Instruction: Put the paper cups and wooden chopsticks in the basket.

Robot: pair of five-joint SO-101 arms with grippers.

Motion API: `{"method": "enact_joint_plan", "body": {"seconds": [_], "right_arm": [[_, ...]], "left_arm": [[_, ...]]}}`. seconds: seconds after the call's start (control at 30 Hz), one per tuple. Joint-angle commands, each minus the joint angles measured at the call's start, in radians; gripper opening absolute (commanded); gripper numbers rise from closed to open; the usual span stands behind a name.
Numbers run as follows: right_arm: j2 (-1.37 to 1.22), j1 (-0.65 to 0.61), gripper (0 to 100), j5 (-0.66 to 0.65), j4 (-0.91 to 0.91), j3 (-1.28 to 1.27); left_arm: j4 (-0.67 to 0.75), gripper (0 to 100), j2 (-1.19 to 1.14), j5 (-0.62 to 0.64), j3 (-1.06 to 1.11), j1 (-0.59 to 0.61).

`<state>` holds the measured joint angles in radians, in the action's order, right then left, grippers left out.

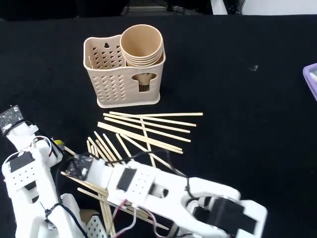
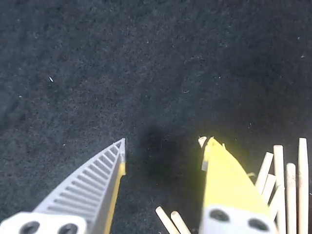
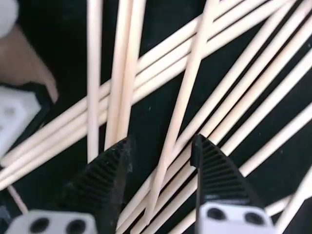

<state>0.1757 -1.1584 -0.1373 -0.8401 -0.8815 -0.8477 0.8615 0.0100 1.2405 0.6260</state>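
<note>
Wooden chopsticks (image 3: 179,112) are left scattered near the basket (image 1: 116,84), paper cups (image 1: 142,45) stacked inside; right gripper (image 3: 161,151) is held released astride one stick, left gripper (image 2: 163,146) released, empty; clenching is needed next

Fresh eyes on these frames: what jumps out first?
A stack of paper cups already sits in one compartment of the beige basket, toward the far side of the black table. In front of it, loose wooden chopsticks lie crisscrossed on the table. The right gripper hangs low over that pile, jaws open.
</note>
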Motion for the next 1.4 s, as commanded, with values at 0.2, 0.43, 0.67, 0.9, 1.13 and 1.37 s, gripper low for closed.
{"method": "enact_joint_plan", "body": {"seconds": [0.2, 0.43, 0.67, 0.9, 1.13, 1.37], "right_arm": [[-0.114, 0.015, 4.7, 0.005, -0.023, 0.116], [0.122, 0.175, 1.1, -0.031, -0.129, 0.097], [0.323, 0.222, 1.1, -0.078, -0.095, -0.058], [0.200, 0.233, 3.0, -0.075, 0.043, -0.071], [0.147, 0.470, 1.1, -0.086, -0.118, 0.039], [0.329, 0.496, 1.5, -0.114, -0.308, 0.012]], "left_arm": [[0.014, 26, 0.012, 0.011, -0.027, 0.010], [0.014, 26, 0.012, 0.009, -0.027, 0.010], [0.014, 26, 0.012, 0.009, -0.027, 0.007], [0.014, 26, 0.012, 0.009, -0.027, 0.010], [0.014, 26, 0.012, 0.008, -0.027, 0.010], [0.014, 26, 0.012, 0.009, -0.027, 0.007]]}}
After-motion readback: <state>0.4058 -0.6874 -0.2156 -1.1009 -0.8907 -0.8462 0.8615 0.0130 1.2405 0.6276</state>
